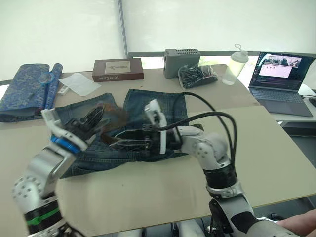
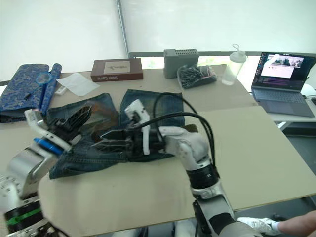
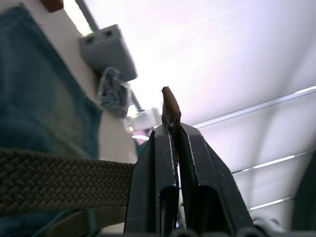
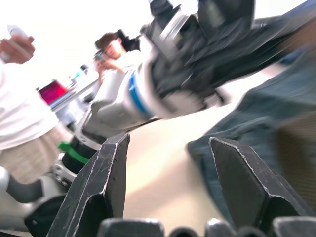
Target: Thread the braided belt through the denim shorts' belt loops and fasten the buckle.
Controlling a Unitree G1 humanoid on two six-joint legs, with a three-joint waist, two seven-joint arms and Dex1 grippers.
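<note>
On the tabletop (image 1: 276, 148) the denim shorts (image 1: 163, 106) lie flat, legs pointing away from the robot and the waistband on the near side, under both arms. At the left wrist view the left pincer (image 3: 172, 129) has its two black fingers pressed together on the brown tip of the braided belt (image 3: 54, 185), whose woven strap runs off sideways from the fingers across the denim. From the head views the left pincer (image 1: 91, 120) is lifted a little above the left end of the waistband, and a brownish blur of strap trails from it toward the middle of the shorts. The right pincer (image 2: 106, 140) points leftward along the waistband, raised above the cloth; its fingers (image 4: 106, 187) stand apart with nothing between them.

The belt's long axis appears to follow the waistband, left to right, so the held tip lies just left of the right pincer's open fingers, which face it. Judging by this, the right arm is the nearer one to receive or guide the tip. The belt loops and the buckle cannot be made out.
</note>
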